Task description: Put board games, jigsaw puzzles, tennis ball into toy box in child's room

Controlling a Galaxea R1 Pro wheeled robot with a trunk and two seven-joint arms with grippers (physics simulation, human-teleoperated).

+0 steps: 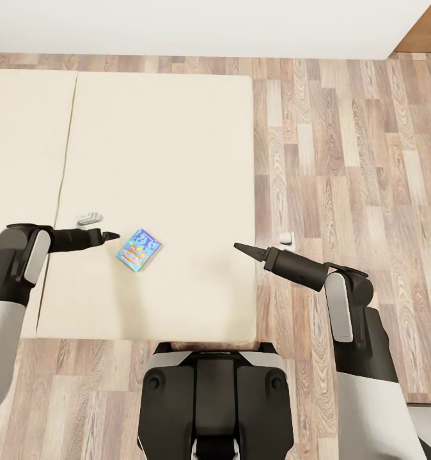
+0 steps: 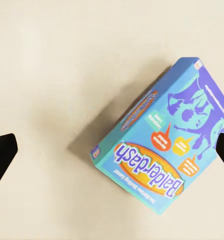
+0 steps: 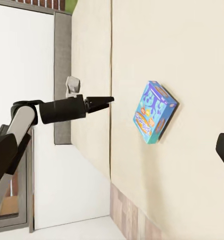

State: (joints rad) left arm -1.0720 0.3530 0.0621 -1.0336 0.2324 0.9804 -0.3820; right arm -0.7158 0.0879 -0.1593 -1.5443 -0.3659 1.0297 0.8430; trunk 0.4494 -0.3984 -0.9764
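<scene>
Blue board game [image 1: 139,250] flat on the bed [image 1: 164,160], just beyond the left jaws [image 1: 110,236], untouched. Left jaws spread, framing the box. Right jaws [image 1: 239,247] apart too, well aside.

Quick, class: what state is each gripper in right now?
Left gripper: open, holding nothing, beside the board game.
Right gripper: open, holding nothing.
</scene>
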